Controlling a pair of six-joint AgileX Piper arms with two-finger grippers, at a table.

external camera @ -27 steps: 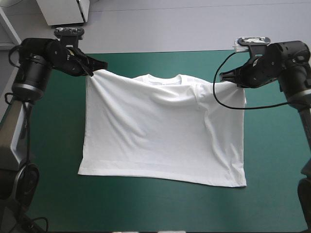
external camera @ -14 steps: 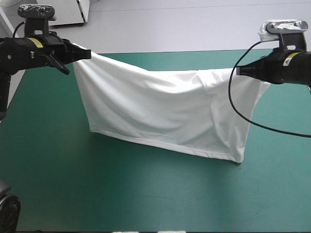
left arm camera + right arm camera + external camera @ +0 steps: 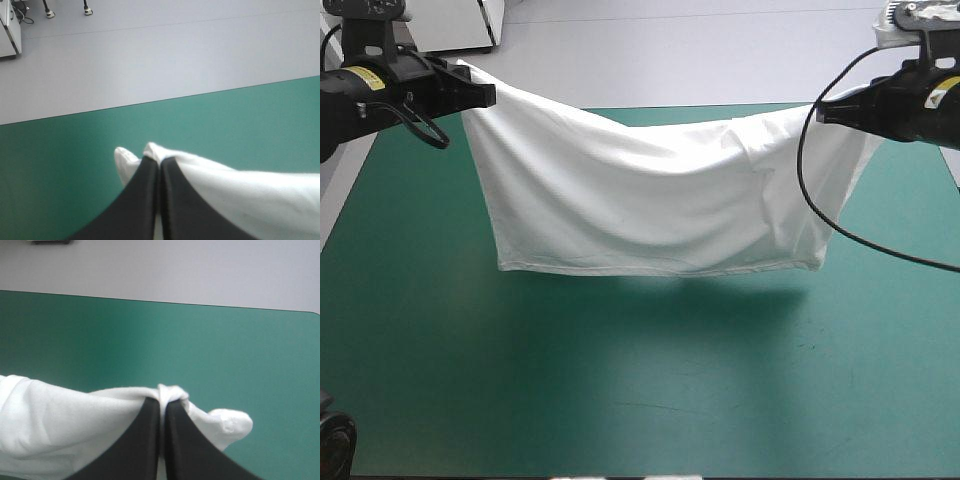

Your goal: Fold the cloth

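1. Hanging as a wide white sheet, the T-shirt (image 3: 650,210) is stretched in the air above the far half of the surface (image 3: 620,400). Its top edge sags in the middle. Its lower hem runs level and seems just clear of the teal-green cover, with a shadow on the surface beneath.
2. The left end effector (image 3: 485,95) sits above the surface's far left corner. Its black fingers (image 3: 142,200) are pressed all but together, pinching a tuft at the T-shirt's upper corner.
3. The right end effector (image 3: 823,115) sits above the surface's far right corner and pinches the other upper corner the same way. A small fold of fabric pokes out past its tips.
4. The fabric looks light, thin and limp. It probably drapes wherever it is unsupported and may swing on a quick move. It is not fragile, though a thin pinch could slip.
5. Two matching points wide apart along one edge are the sensible holds, since they keep the sheet spread. Lowering the hem onto the surface first should limit bunching.
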